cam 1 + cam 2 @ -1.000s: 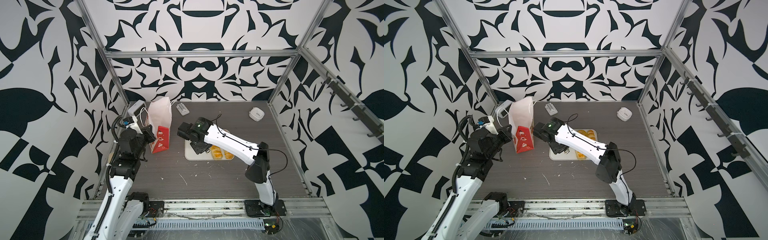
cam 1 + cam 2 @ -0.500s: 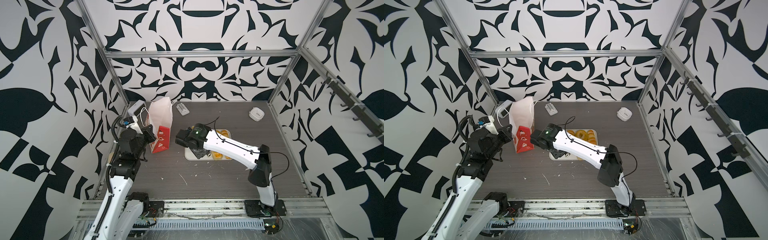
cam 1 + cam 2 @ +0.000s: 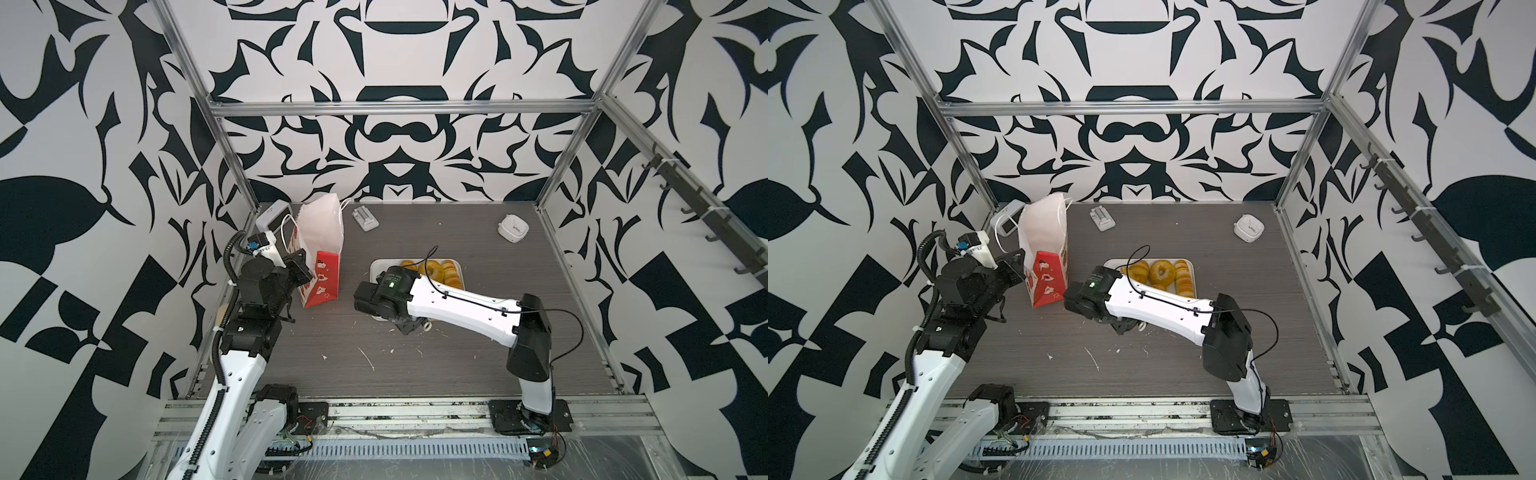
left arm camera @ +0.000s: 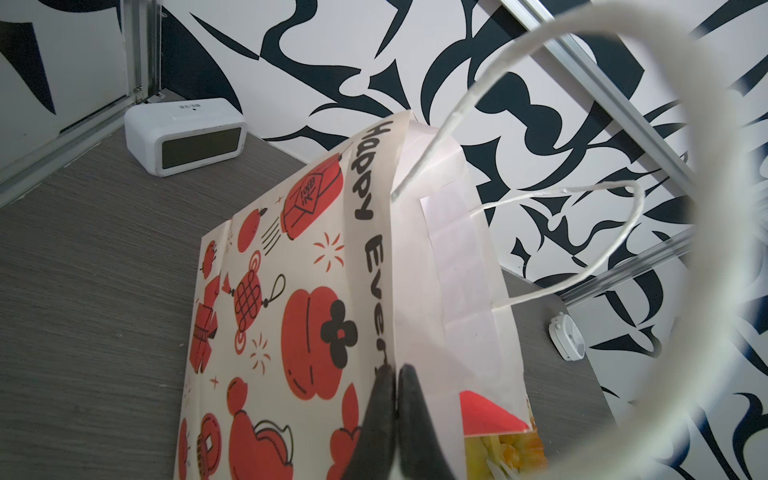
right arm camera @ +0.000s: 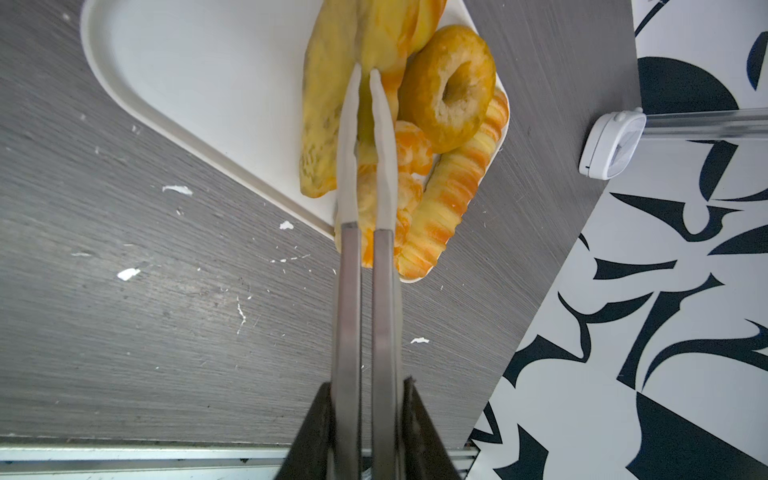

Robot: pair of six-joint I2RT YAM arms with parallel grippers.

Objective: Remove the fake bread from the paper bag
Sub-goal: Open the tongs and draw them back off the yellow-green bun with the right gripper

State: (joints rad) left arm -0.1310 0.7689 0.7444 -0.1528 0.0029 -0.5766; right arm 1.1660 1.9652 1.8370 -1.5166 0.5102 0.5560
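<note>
Matt paper bag; glossy bread; smooth white plastic-looking tray; matt, scuffed grey wood-grain table; brushed metal frame.

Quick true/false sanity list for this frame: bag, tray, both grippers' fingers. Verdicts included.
1. The tall white paper gift bag with red sides stands upright on the table. True.
2. The left gripper has its fingers open, clear of the bag. False: they are shut on the bag's top rim.
3. The ring-shaped golden toy bagel lies on the white rectangular tray. True.
4. The right gripper reaches into the bag. False: it hangs over the tray, outside the bag.
5. The white box-shaped digital clock sits on the tray. False: it sits on the table near the back left corner, beside the bag.
</note>
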